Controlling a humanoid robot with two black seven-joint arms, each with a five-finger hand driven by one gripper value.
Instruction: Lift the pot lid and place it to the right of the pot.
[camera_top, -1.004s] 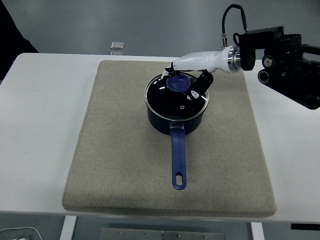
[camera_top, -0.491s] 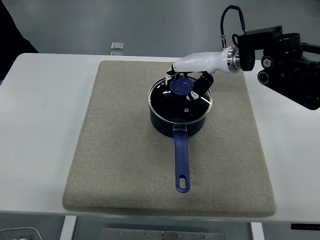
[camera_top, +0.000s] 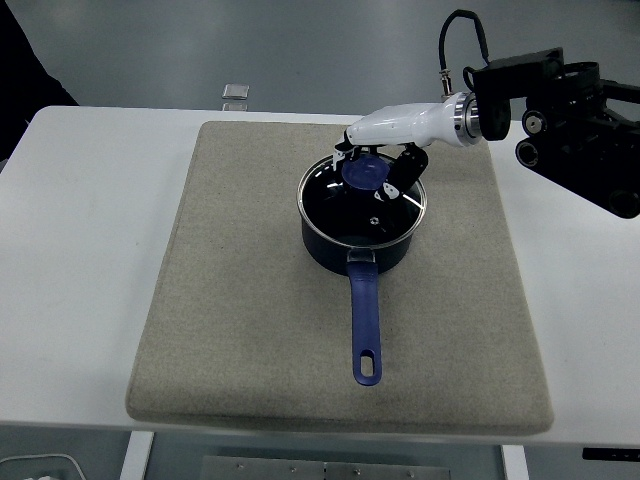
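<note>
A dark blue pot (camera_top: 358, 240) with a long blue handle (camera_top: 366, 325) stands on a beige mat (camera_top: 240, 300), its handle pointing toward the near edge. A glass lid (camera_top: 362, 200) with a blue knob (camera_top: 362, 172) sits on the pot. My right hand (camera_top: 375, 165), white with black fingers, reaches in from the right and its fingers are curled around the knob. The left arm is out of view.
The mat covers most of the white table (camera_top: 70, 250). To the right of the pot there is bare mat (camera_top: 470, 270). A small clear object (camera_top: 235, 92) lies at the table's far edge. A dark sleeve (camera_top: 25, 70) shows at the top left.
The pot and lid have shifted a little to the right and toward the near edge with my right hand on the knob. The hand's grasp has tightened.
</note>
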